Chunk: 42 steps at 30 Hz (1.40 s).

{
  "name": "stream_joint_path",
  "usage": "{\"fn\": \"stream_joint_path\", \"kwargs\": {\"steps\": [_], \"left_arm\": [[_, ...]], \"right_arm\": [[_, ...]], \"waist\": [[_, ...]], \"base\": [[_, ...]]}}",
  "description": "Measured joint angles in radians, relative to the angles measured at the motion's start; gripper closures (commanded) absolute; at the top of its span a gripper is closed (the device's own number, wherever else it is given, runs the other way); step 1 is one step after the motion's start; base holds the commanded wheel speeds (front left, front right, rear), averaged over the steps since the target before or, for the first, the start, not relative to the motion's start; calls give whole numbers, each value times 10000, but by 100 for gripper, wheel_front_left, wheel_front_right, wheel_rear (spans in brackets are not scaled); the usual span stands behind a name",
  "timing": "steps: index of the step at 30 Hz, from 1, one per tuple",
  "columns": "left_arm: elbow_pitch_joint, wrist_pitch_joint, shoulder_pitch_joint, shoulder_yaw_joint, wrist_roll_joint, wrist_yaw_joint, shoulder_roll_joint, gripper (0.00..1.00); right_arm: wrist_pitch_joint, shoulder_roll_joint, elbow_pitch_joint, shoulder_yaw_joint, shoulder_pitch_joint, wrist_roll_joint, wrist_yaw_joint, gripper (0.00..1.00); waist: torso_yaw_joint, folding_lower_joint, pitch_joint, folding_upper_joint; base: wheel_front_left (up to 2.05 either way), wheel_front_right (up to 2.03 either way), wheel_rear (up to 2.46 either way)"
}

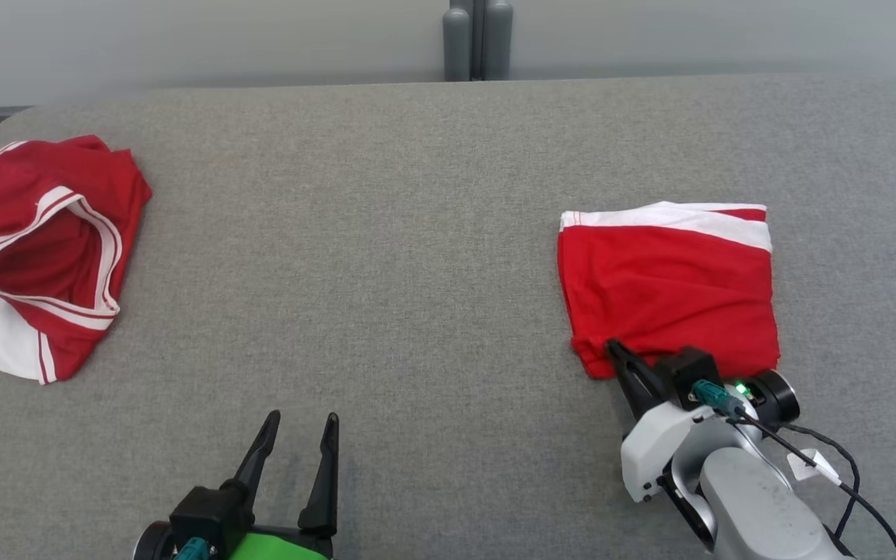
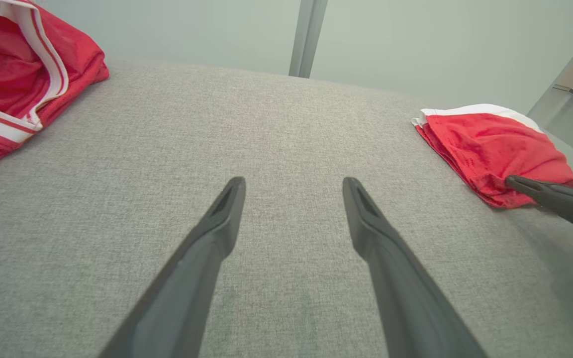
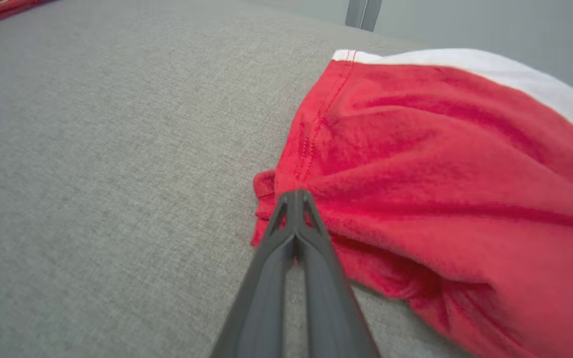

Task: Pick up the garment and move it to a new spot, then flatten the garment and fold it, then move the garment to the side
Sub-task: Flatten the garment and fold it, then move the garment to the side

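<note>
Pinching a corner of one soft folded garment (image 1: 670, 288), the right end effector (image 3: 295, 195) is pressed together; the left end effector (image 2: 294, 185) gapes, one crumpled striped garment (image 1: 43, 249) well left of it.

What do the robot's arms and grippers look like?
Both have long, tapered dark fingers on black mounts with teal connectors. The left gripper has a bright green wrist; the right gripper has a pale grey arm, a lit green light and black cable.

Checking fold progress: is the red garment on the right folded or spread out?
Folded: the garment forms a compact rectangle, with layers stacked along its left edge.
</note>
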Motion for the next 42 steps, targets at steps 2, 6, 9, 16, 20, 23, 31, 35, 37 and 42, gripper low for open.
{"fn": "stream_joint_path", "kwargs": {"steps": [2, 6, 9, 16, 20, 23, 31, 35, 37, 42], "left_arm": [[-75, 0, 101, 61, -17, 38, 0, 0], [-167, 0, 189, 146, -19, 48, 0, 0], [-374, 0, 389, 263, -94, 167, -2, 0], [-677, 0, 913, 531, -90, 316, -4, 0], [-748, 0, 1042, 731, -8, 357, -4, 0], [-736, 0, 1174, 897, 81, 355, -2, 0], [-583, 0, 1271, 1304, 257, 259, -2, 0], [-516, 0, 1270, 1421, 267, 217, -2, 0], [-502, 0, 1265, 1432, 272, 205, -2, 0], [-491, 0, 1222, 1473, 274, 188, -2, 0]], "right_arm": [[0, -113, -585, 52, 157, 17, 0, 0], [0, -259, -1768, -259, 616, 157, 0, 0], [0, -322, -2796, -686, 1117, 209, 2, 0], [0, -451, -5262, -2163, 2706, -247, 0, 0], [0, -366, -6236, -3001, 3601, -600, 2, 0], [0, -192, -6636, -3835, 4149, -706, 0, 0], [0, 117, -6082, -4767, 4784, -1135, 2, 0], [0, 134, -5678, -4893, 4797, -1216, 2, 0], [0, 140, -5603, -4880, 4753, -1233, 2, 0], [0, 148, -5371, -4742, 4387, -1049, 2, 0]], "waist": [[-135, 0, -86, 0], [-400, 0, -269, 0], [-552, 0, -467, 0], [-826, 0, -975, 0], [-855, 0, -1219, 0], [-801, 0, -1345, 0], [-590, 0, -1438, 0], [-508, 0, -1442, 0], [-472, 0, -1418, 0], [-437, 0, -1317, 0]], "base": [[0, 0, 0], [0, 0, 0], [0, 0, 0], [0, 0, 0], [0, 0, 0], [0, 0, 0], [0, 0, 0], [0, 0, 0], [0, 0, 0], [0, 0, 0]]}}
